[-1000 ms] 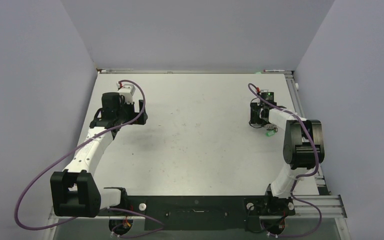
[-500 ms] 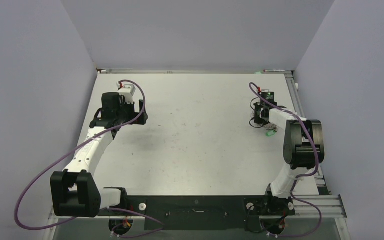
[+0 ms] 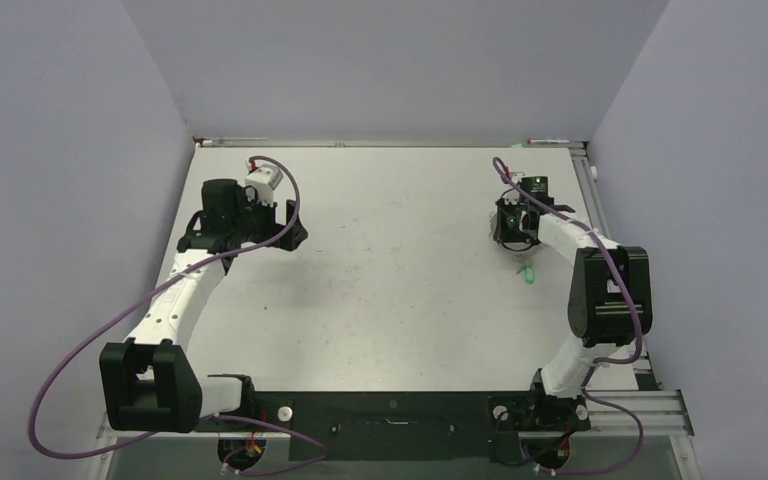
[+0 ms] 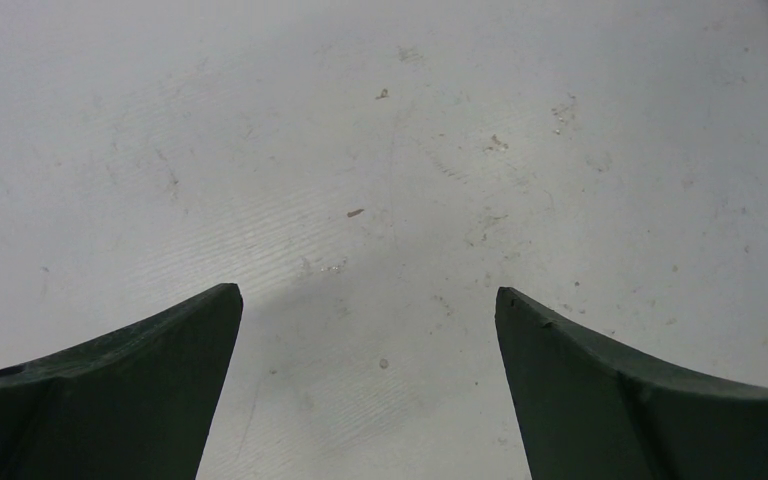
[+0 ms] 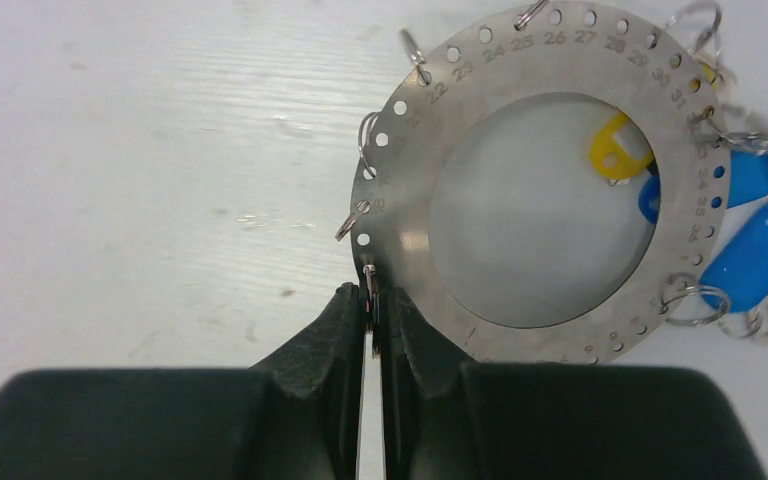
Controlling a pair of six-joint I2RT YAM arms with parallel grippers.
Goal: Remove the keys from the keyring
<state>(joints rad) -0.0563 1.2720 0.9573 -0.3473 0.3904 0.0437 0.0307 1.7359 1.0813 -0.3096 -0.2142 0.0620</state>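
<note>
Right pincer [image 5: 371,293] clamps a small wire loop [image 5: 369,278] on the flat grey metal keyring disc [image 5: 520,60] stamped 24–28; left pincer [image 4: 368,320] stands apart.

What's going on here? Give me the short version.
The right gripper is shut on a small wire loop at the rim of the keyring, which is lifted off the table. A yellow key and blue keys hang from loops on its opposite side. A small green piece hangs from the keyring near that arm. The left gripper hangs open over the table, holding nothing.
</note>
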